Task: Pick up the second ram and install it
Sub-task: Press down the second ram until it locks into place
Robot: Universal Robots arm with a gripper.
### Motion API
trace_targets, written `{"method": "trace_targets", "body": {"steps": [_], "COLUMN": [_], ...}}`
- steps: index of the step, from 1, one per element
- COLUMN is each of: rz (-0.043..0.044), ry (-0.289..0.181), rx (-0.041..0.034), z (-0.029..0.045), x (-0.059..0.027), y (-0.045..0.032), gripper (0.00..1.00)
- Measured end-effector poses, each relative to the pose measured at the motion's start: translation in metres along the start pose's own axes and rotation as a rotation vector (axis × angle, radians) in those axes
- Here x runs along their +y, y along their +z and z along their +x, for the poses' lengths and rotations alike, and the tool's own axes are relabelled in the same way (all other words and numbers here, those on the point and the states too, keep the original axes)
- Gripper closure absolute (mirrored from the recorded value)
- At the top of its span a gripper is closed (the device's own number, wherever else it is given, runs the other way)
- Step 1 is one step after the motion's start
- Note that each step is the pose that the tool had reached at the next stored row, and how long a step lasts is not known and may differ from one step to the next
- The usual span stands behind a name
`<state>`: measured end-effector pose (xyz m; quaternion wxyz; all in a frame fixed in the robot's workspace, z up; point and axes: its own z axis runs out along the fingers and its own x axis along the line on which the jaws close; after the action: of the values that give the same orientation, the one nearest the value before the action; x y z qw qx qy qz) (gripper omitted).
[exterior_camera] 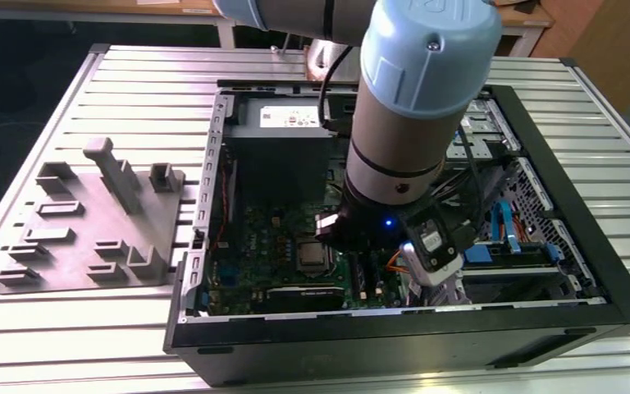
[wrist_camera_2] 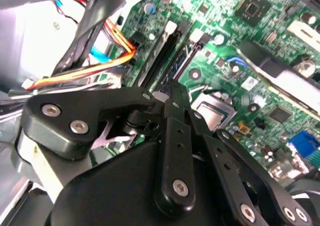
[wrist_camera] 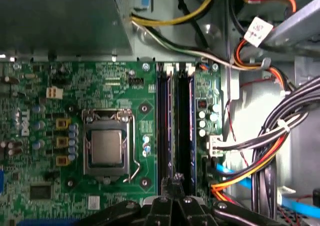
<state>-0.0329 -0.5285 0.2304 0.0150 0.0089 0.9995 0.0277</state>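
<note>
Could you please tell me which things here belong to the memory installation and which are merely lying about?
Job: black pincer; long dark-blue memory sticks in black slots; green motherboard.
Lying about: grey plastic fixture tray; orange and yellow cables; silver processor socket.

We see the robot arm [exterior_camera: 403, 139] reaching into an open computer case [exterior_camera: 403, 328], a grey fixture tray [exterior_camera: 96, 222] beside it, a slatted metal table [exterior_camera: 75, 328] beneath.

computer case [exterior_camera: 577, 271] on table [exterior_camera: 129, 328] | tray [exterior_camera: 85, 222] at exterior view's left
</note>
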Motion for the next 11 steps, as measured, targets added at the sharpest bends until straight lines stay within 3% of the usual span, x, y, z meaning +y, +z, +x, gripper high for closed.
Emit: {"method": "trace_targets", "body": {"steps": [11], "rz": [-0.0004], "ry": [0.0], "rx": [-0.0001], "z": [0.0001], "x": [-0.0008], "y": [0.0061], "gripper": [0.9]}}
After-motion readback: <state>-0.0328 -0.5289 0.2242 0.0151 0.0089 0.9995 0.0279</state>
